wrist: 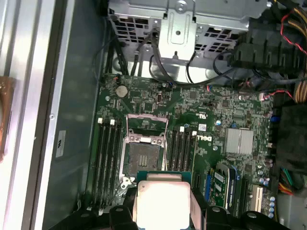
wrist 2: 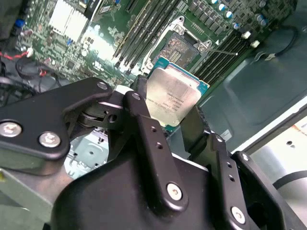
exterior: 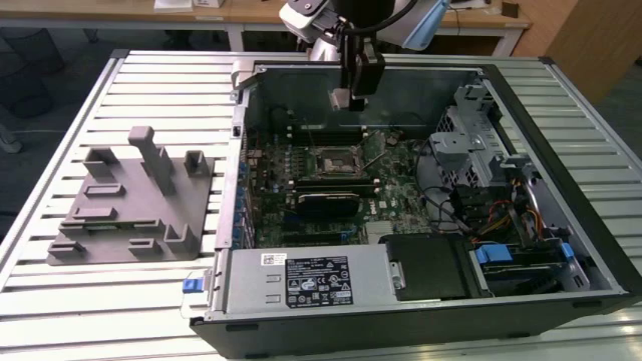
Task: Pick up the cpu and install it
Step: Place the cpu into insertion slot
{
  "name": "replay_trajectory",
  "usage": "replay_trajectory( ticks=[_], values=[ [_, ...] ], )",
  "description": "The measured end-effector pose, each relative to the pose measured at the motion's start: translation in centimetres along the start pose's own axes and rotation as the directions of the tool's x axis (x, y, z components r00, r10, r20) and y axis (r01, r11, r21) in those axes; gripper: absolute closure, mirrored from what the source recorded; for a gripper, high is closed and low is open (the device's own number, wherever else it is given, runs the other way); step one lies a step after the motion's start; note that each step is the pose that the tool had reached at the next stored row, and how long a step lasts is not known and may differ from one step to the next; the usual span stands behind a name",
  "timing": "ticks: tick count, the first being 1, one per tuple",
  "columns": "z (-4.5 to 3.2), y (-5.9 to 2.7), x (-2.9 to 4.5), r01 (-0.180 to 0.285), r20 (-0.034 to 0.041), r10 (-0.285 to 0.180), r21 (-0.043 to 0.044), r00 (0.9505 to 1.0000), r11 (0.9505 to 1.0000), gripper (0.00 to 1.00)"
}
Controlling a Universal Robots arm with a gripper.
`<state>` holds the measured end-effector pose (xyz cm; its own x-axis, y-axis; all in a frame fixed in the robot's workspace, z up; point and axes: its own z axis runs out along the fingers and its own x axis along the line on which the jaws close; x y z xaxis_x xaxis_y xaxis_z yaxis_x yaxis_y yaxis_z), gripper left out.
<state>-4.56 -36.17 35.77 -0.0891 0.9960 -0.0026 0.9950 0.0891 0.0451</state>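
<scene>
The cpu (wrist 2: 171,99), a small square chip with a pale silver top and green rim, sits clamped between the black fingers (wrist 2: 144,134) of my gripper (exterior: 344,98). In the exterior view the gripper hangs inside the open computer case (exterior: 561,248), above the far part of the green motherboard (exterior: 386,177). The cpu (exterior: 341,98) shows there as a small pale square under the black fingers. The open cpu socket (exterior: 333,160) lies on the board nearer the camera than the gripper. In the first wrist view the cpu (wrist: 161,201) hovers well above the board, beside the socket (wrist: 142,154), whose metal frame stands open.
A grey plastic tray with upright posts (exterior: 135,207) rests on the slatted table (exterior: 60,158) at the exterior view's left. Inside the case are a metal drive cage (exterior: 476,143), a power supply (exterior: 301,280), a black finned block (exterior: 326,197) and loose cables (exterior: 501,218).
</scene>
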Motion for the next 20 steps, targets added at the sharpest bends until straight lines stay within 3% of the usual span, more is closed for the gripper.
replay_trajectory(
  ticks=[10,16,20],
  values=[
    [0.97,-0.04,0.06,-0.012,0.0006,0.012,0.0002,0.9999,0.9999,0.47],
    [2.07,0.08,0.85,-0.017,0.0006,0.017,0.0023,0.9998,0.9998,0.47],
    [2.45,0.09,0.95,-0.022,0.0007,0.022,0.0024,0.9998,0.9998,0.47]
  ],
)
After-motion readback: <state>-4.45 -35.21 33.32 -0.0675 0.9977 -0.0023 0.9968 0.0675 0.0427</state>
